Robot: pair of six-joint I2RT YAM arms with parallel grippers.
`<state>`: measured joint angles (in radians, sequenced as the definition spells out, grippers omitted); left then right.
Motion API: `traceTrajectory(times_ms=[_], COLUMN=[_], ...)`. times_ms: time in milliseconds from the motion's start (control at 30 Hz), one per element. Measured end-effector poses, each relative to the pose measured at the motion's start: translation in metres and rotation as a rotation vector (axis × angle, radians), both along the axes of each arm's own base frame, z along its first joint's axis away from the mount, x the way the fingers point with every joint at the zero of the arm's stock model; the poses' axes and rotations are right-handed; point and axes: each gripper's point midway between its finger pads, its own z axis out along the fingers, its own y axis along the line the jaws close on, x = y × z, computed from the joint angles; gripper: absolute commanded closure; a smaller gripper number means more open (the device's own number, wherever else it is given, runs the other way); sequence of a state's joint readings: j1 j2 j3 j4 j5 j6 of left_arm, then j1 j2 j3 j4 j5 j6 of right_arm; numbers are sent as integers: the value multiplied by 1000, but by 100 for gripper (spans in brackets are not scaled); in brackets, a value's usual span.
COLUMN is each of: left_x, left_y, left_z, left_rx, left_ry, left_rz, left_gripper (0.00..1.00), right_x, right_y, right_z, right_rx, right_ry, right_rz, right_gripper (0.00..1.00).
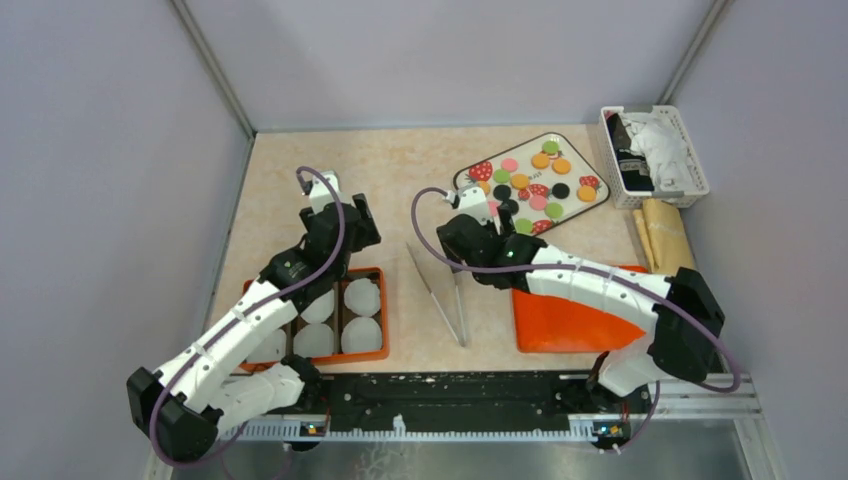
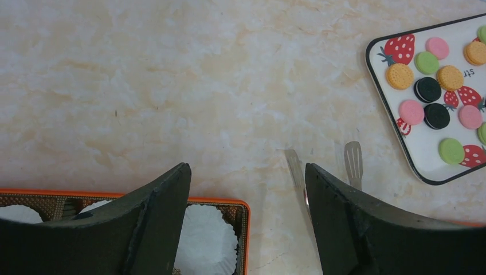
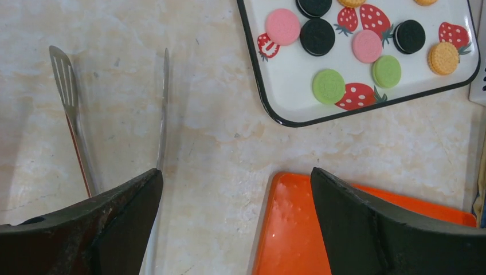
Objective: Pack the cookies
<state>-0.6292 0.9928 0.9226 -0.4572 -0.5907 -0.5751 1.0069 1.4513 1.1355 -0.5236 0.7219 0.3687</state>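
The pale, marbled beige desk carries six things. Just beneath and behind the left gripper sits an orange compartmented box. Between that gripper and the right gripper lie slim metal tongs, their tips apart. Ahead of the right gripper rests a white, black-rimmed, strawberry-printed tray. Beneath the same gripper lies a flat orange plastic lid. Well off to its right stand a white slotted plastic basket and tan paper rolls.

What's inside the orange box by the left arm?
White paper cups sit in the compartments of the orange box; the visible ones look empty. The left arm hides the box's left part.
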Motion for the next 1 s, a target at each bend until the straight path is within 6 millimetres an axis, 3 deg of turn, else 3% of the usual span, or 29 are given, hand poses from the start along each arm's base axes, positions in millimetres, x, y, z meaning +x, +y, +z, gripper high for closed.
traceTrajectory(times_ms=[167,300,533,633,800,1000], left_x=[-3,-4,-5,-4,-4,-7], left_y=[3,4,0,-3,-5,-3], left_z=[-3,0,0,-1,-10,-23], left_rx=[15,14,5,3,15,36], left_ry=[14,7,8,12,32,55], left_rz=[4,1,-24,-39,-51,-52], left_gripper=[18,18,18,17,16,16], right_x=[-3,-13,-64,-77,-80,-81], right_y=[4,20,43,47,60,70], right_z=[-13,-22,-70,-84,-101,-138], right_rx=[-13,54,183,191,197,127], right_ry=[44,110,307,369,414,481], right_rz=[1,62,217,246,266,261], right_gripper=[1,1,1,1,1,1])
